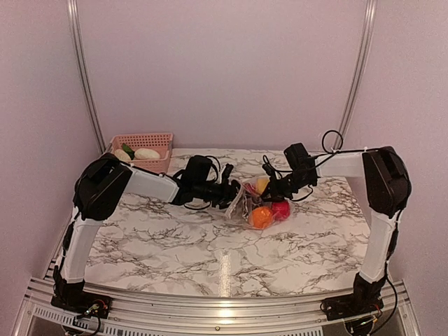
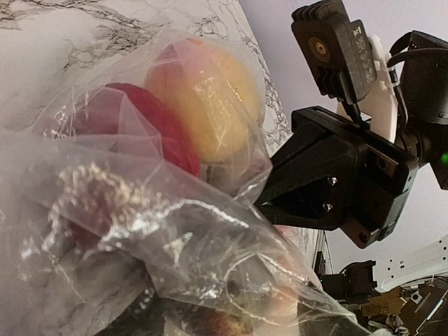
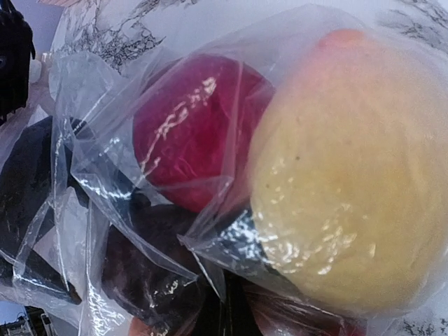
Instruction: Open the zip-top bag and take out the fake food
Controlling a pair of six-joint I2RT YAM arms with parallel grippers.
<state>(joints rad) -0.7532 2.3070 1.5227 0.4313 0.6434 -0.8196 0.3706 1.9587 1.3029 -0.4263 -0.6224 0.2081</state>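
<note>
Two robot arms meet over one zip-top bag (image 1: pixel 260 204) just past the middle of a marble worktop (image 1: pixel 175 252), seen from above. Four toy fruits show through the film in that view: a yellow fruit (image 1: pixel 261 184) at the bag's 12 o'clock, an orange fruit (image 1: pixel 261 218) at 6 o'clock and red fruits (image 1: pixel 281 209) at 4 and 11 o'clock. The right wrist camera adds a fifth, a dark purple piece (image 3: pixel 150 269), at 7 o'clock in its frame, also inside the bag.

The right hand (image 1: pixel 273 187) comes in from the bag's 1 o'clock. Seen from the left wrist, its black fingers (image 2: pixel 315 161) close to a point with the clear film nipped at the tip. The left hand (image 1: pixel 232 194) sits at the bag's 9 o'clock, touching it, but its fingers are part open, so it is not gripping.

One pink slotted basket (image 1: pixel 143 136) stands at the worktop's 10 o'clock corner, holding two pale pieces (image 1: pixel 147 153) and one green piece (image 1: pixel 128 148). Print on the camera body (image 2: pixel 336 42) above the right hand is too small to read.
</note>
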